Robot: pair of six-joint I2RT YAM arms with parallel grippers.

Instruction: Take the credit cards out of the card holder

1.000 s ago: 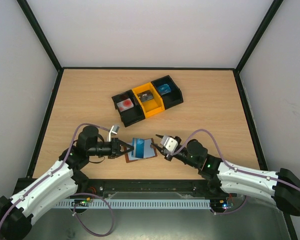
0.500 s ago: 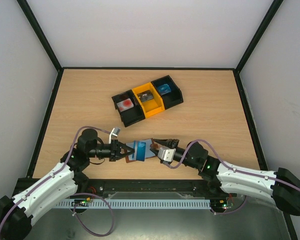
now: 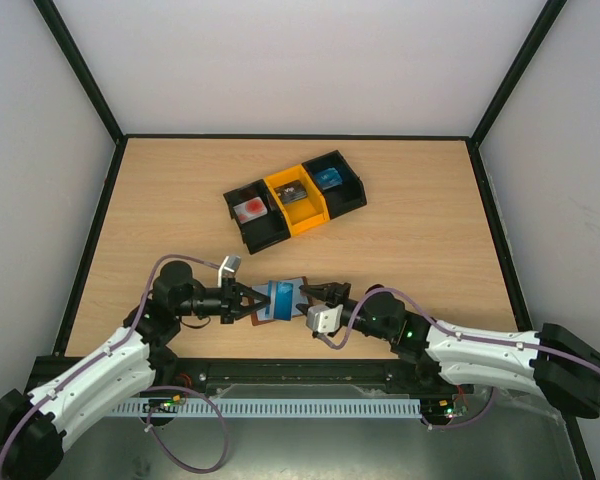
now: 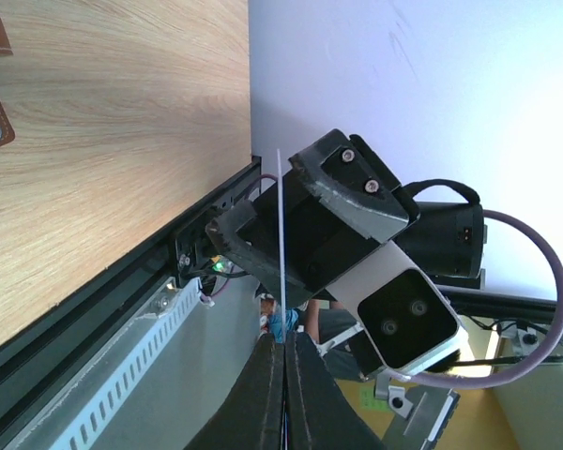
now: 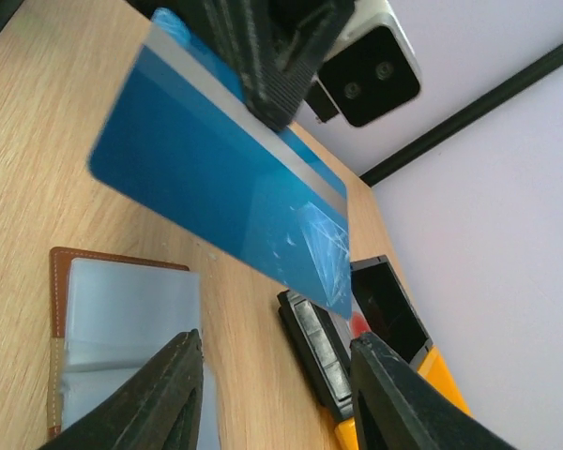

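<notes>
Wood-grain surface (image 3: 180, 200) boxed by white walls (image 3: 280, 60) and black framing. Blue credit card (image 5: 216, 197) (glossy, thin, grey-striped) hangs tilted above the surface, pinched between the left fingers (image 5: 272, 66). Right fingers (image 5: 164, 398) stand apart near its free edge, gripping nothing. Brown stitched leather card holder (image 5: 66, 272) lies open beneath, clear sleeves up.

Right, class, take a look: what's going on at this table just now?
The left gripper is shut on one end of a thin blue plastic card, holding it up off the wooden table. The small brown leather card holder lies open on the table close by, its clear sleeves showing. The right gripper, jaws open, faces the card's free end but has not closed on it. Black and orange plastic bins sit farther back.
</notes>
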